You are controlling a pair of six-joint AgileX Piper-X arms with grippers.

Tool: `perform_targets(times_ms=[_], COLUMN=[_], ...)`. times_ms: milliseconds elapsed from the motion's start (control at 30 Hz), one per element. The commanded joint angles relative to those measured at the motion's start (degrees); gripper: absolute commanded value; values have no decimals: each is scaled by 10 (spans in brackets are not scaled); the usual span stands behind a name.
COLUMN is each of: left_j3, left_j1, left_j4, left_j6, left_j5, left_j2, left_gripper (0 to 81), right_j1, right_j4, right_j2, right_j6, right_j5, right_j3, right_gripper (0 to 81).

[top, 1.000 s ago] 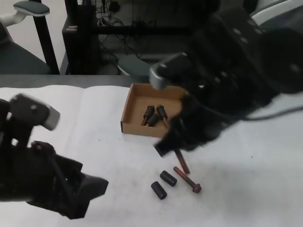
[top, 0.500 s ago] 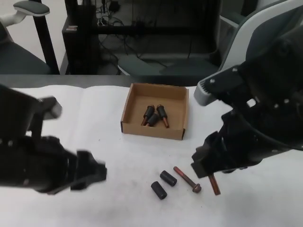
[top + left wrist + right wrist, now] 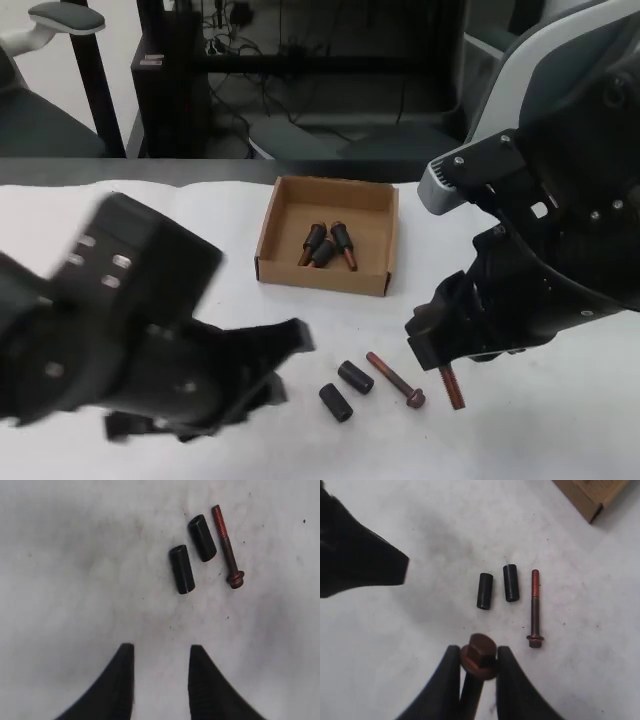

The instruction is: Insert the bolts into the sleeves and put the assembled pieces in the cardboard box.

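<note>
Two black sleeves (image 3: 336, 401) (image 3: 355, 377) lie side by side on the white bench, with a copper bolt (image 3: 395, 380) beside them. The same sleeves (image 3: 182, 569) (image 3: 202, 538) and bolt (image 3: 228, 547) show in the left wrist view, ahead of my open left gripper (image 3: 161, 672), which holds nothing. My right gripper (image 3: 478, 672) is shut on a second bolt (image 3: 478, 663), which hangs shank-down just right of the lying bolt (image 3: 534, 609); that held bolt (image 3: 451, 385) pokes out below the right arm. The cardboard box (image 3: 282, 212) holds three assembled pieces (image 3: 327, 244).
The left arm's bulk (image 3: 140, 340) covers the bench's near left. The right arm (image 3: 540, 270) stands over the right side. The box corner (image 3: 592, 497) sits beyond the loose parts. A chair and dark stands are behind the bench.
The right arm carried its bolt from near the box down to the right of the loose parts and settled. The left arm swung in from the left toward the sleeves.
</note>
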State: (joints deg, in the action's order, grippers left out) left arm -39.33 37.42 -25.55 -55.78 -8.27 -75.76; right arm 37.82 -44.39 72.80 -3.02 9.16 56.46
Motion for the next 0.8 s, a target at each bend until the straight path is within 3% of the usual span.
perform_targets(times_ms=[0, 167, 500, 767], left_j3=[-6, -16, -100, -125], left_j1=[15, 34, 38, 38], left_j4=[55, 123, 103, 6], left_j6=[-105, -213, -215, -214], left_j5=[0, -6, -22, -17], left_j2=[-34, -84, -179, -197], left_gripper=[370, 370, 370, 370], right_j1=[-2, -2, -2, -2], right_j4=[-2, -16, -20, -21], right_j2=[-8, -19, -47, -54], right_j6=[5, 24, 33, 33], right_j5=[27, 41, 41, 41], right_j3=[1, 1, 1, 1], right_gripper=[6, 6, 6, 6])
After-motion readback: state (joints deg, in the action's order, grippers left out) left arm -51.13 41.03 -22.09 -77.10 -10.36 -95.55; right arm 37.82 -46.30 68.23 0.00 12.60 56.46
